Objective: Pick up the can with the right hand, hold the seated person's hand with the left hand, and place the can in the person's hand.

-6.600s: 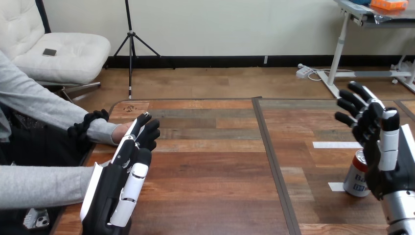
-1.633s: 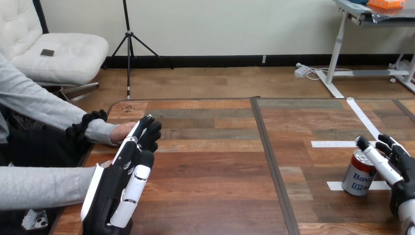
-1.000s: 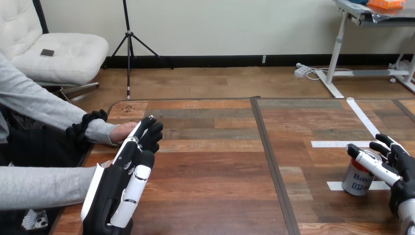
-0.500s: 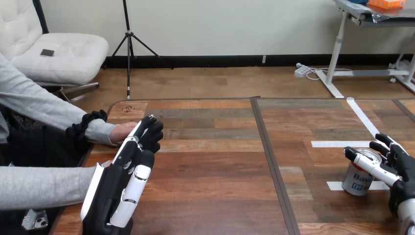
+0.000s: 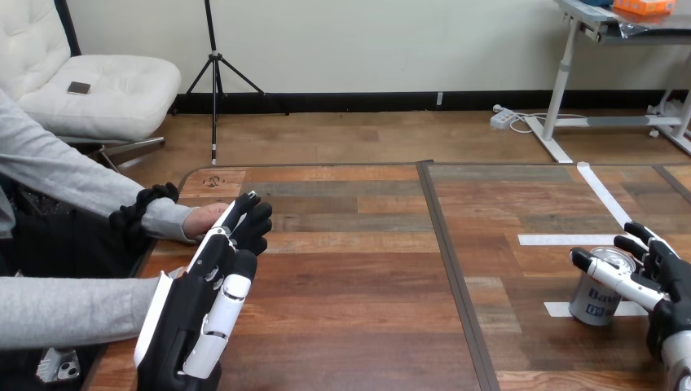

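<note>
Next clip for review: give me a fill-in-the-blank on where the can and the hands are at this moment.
1. The can stands upright on the ____.
2. The right hand reaches round the ____.
3. The left hand has its fingers ____, not curled.
4. The person's hand lies at the ____ side of the table.

Missing words: table; can; straight; left.
</note>
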